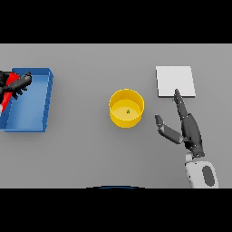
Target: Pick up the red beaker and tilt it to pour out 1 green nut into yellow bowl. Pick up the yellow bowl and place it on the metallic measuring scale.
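A yellow bowl (pixel 126 108) stands mid-table with one small green nut (pixel 128 111) inside it. To its right my right hand (pixel 189 128) is open, fingers straight toward the pale metallic scale (pixel 176 81), thumb spread toward the bowl; hand and bowl are apart. At the far left edge my left hand (pixel 17 84) has its fingers curled round the red beaker (pixel 5 99), which is held over the left part of the blue tray (pixel 38 100) and is partly cut off by the view's edge.
The blue tray stands at the table's left side. The flat square scale lies at the back right, just beyond my right fingertips. Grey table surface lies between tray, bowl and scale.
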`<act>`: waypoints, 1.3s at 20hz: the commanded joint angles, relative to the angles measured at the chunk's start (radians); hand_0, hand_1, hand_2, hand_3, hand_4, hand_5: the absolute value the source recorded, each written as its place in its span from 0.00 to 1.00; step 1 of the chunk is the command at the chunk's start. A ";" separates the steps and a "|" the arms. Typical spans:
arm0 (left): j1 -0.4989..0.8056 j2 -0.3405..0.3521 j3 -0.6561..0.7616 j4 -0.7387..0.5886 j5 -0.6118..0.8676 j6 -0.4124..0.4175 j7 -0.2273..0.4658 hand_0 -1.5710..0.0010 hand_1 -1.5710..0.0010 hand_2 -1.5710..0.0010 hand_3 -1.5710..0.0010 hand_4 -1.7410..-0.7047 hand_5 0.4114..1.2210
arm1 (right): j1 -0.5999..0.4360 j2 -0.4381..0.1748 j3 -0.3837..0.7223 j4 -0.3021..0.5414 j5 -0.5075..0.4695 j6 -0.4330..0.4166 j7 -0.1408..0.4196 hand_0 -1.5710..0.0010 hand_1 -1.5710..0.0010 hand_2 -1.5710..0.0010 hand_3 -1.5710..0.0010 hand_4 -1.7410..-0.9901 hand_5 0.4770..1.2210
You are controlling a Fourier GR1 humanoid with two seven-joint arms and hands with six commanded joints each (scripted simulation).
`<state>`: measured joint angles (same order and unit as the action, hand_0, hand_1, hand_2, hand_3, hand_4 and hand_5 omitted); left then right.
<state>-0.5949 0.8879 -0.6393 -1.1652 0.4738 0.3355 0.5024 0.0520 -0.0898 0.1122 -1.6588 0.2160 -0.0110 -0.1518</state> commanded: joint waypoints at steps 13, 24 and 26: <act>-0.028 -0.006 -0.036 0.049 -0.070 -0.025 -0.034 0.96 0.96 0.96 0.97 1.00 0.30 | 0.023 -0.010 0.014 -0.025 0.029 -0.004 0.015 1.00 1.00 1.00 1.00 0.75 0.26; -0.018 -0.017 -0.012 0.034 -0.049 -0.004 -0.102 1.00 1.00 1.00 1.00 0.99 0.31 | -0.289 -0.282 0.262 0.056 0.408 0.214 0.043 1.00 1.00 1.00 1.00 0.69 0.30; -0.011 -0.006 -0.009 0.026 -0.043 -0.012 -0.107 1.00 1.00 1.00 1.00 0.99 0.32 | -0.352 -0.322 0.330 0.088 0.487 0.248 -0.009 1.00 1.00 1.00 1.00 0.68 0.30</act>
<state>-0.6064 0.8818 -0.6478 -1.1394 0.4306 0.3238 0.3959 -0.3000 -0.4114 0.4419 -1.5705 0.7027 0.2375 -0.1618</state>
